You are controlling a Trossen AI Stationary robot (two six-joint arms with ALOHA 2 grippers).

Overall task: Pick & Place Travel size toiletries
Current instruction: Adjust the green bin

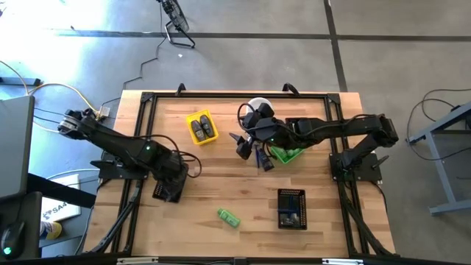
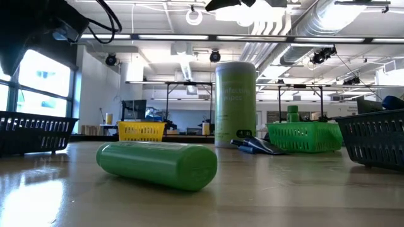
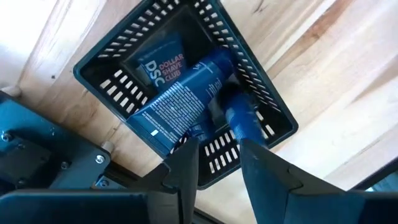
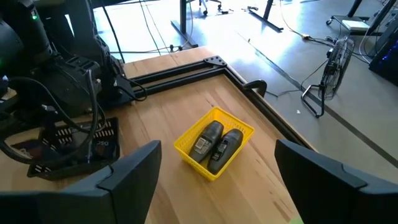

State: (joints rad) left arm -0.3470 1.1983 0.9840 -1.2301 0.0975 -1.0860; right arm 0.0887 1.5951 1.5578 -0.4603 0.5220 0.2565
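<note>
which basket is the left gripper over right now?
The black mesh basket holding blue packets, at the table's left; the left gripper hangs directly above it. The yellow and green baskets are elsewhere.

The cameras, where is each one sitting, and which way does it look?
High view: above the table, looking straight down; both arms show.
Low view: at table-top height, looking level past the green bottle into the room; the left end effector shows.
Left wrist view: on the left arm, looking down into a black tray of blue packets; its own left end effector shows.
Right wrist view: on the right arm, facing the yellow tray; its right end effector is open.
Shared: the high and right wrist views both show the yellow tray.
</note>
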